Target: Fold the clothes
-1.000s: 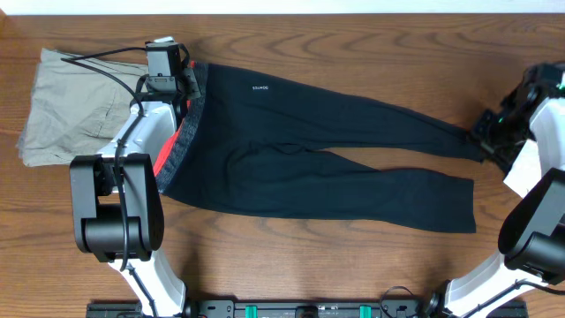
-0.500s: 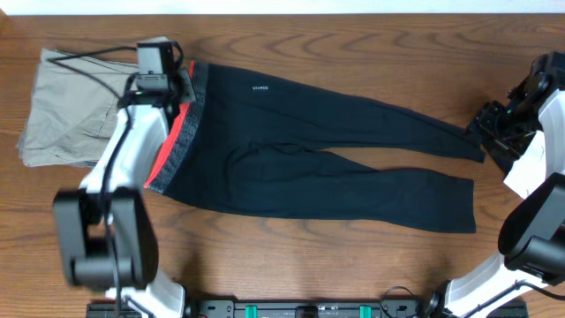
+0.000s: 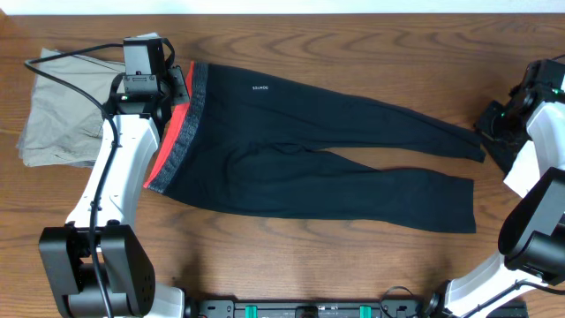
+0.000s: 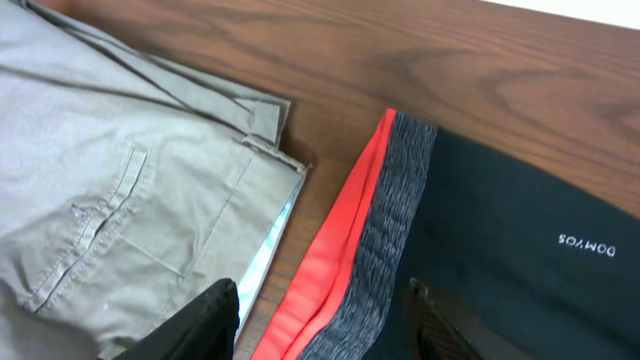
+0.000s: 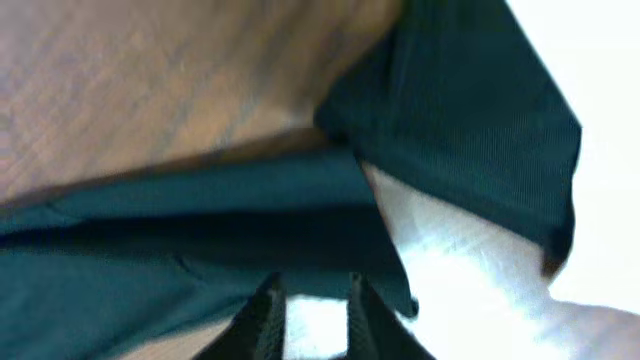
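The black leggings (image 3: pixel 335 150) lie flat across the table, with the red-and-grey waistband (image 3: pixel 181 124) at the left and both legs reaching right. The white logo (image 3: pixel 259 87) is near the waist. My left gripper (image 3: pixel 173 87) is open over the top end of the waistband. In the left wrist view its fingers (image 4: pixel 325 325) straddle the waistband (image 4: pixel 370 230). My right gripper (image 3: pixel 491 132) hovers by the upper leg's cuff. In the right wrist view its fingers (image 5: pixel 315 315) are slightly apart with nothing between them, just short of the dark cuff fabric (image 5: pixel 200 230).
Khaki-beige trousers (image 3: pixel 62 115) lie folded at the far left, close beside the waistband, and also show in the left wrist view (image 4: pixel 110 190). A white garment (image 3: pixel 530 168) lies at the right edge under the right arm. Bare wooden table (image 3: pixel 309 256) lies in front of the leggings.
My left arm has swung left and its gripper has shifted slightly up and left along the waistband's top. My right gripper has drawn back off the upper cuff, which now lies uncovered.
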